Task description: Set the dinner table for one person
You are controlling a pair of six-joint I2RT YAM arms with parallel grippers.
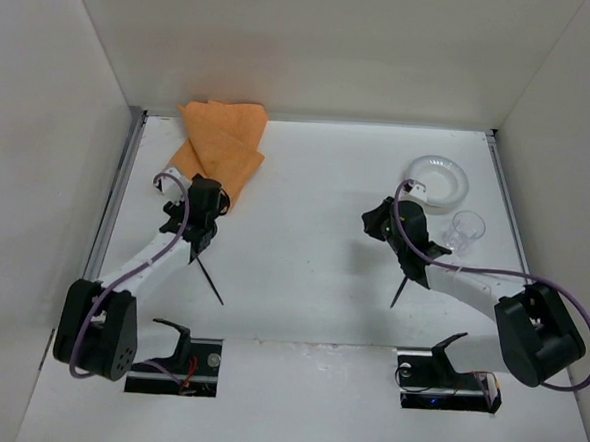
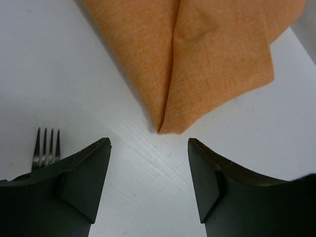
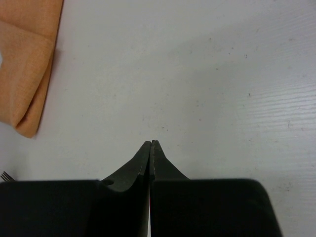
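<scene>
Nearest, left gripper (image 1: 209, 188) and right gripper (image 1: 379, 219) over an unset dinner table (image 1: 307, 182)
Top: folded orange cloth (image 1: 220, 141) at far-left corner, plate (image 1: 436, 180) and glass (image 1: 467, 229) near right edge; left wrist: jaws apart, empty, fork (image 2: 45, 145) beside; right wrist: jaws closed, empty

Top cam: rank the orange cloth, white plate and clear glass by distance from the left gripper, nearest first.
1. orange cloth: far left, its corner just ahead of the open jaws of the left gripper.
2. white plate: far right side, well across from the gripper.
3. clear glass: further right still, close beside the plate on its near side.
</scene>
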